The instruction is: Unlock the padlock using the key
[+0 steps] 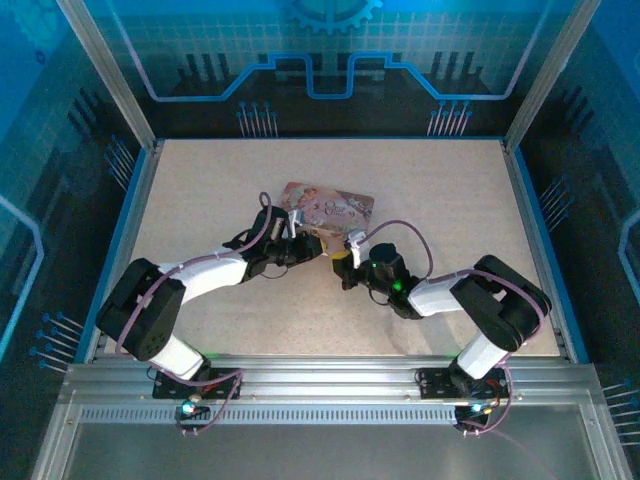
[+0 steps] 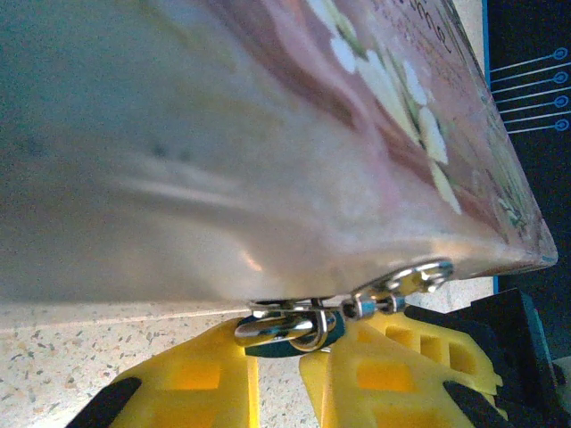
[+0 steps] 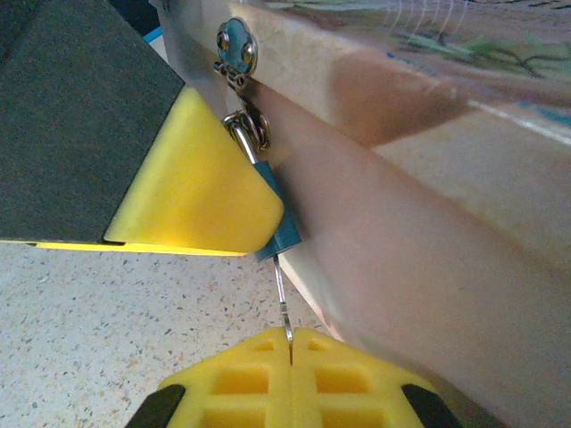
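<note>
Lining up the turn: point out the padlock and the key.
the padlock (image 3: 285,234): right wrist view, on its blue body.
the key (image 3: 281,294): right wrist view, on its thin shaft.

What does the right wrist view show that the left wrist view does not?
Right wrist: the thin key runs from the padlock down into the right gripper, whose jaws are shut on it. Left wrist: both yellow jaws of the left gripper flank the padlock; a blue wall with pale pins. Both: padlock, metal hasp, pink box, speckled table.
</note>
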You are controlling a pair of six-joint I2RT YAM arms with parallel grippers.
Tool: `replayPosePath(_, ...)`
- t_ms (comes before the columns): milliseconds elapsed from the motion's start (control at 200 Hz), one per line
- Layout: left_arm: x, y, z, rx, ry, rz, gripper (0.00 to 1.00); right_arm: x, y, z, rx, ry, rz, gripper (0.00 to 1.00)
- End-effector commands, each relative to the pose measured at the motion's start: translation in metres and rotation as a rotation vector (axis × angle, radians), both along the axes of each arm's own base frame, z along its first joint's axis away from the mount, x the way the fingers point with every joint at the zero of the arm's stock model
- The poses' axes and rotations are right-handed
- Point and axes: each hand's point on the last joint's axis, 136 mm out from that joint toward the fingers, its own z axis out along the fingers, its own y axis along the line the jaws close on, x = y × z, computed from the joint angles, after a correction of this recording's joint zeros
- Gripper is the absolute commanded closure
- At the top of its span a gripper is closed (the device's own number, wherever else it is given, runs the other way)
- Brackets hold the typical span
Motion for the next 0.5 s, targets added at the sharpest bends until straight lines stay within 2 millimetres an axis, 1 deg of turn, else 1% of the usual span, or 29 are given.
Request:
replayPosePath(0,0.0054,-0.0118,0.0318,-0.061,-0.064,-0.027,0.93,0.0048,0.0005,0.0178,0.05,-0.043,-0.006,1.0)
replayPosePath(250,0.0047,-0.0122,0.0317,-0.063,-0.059,-0.03,0.93,0.0097,0.0028,0.0209,0.066,-0.05,-0.006,1.0)
replayPosePath(495,0.0041,-0.0136,0.0344,-0.072,-0.059,-0.036,0.93,0.0123,0.008,0.0184,0.074,-0.049,0.01,1.0)
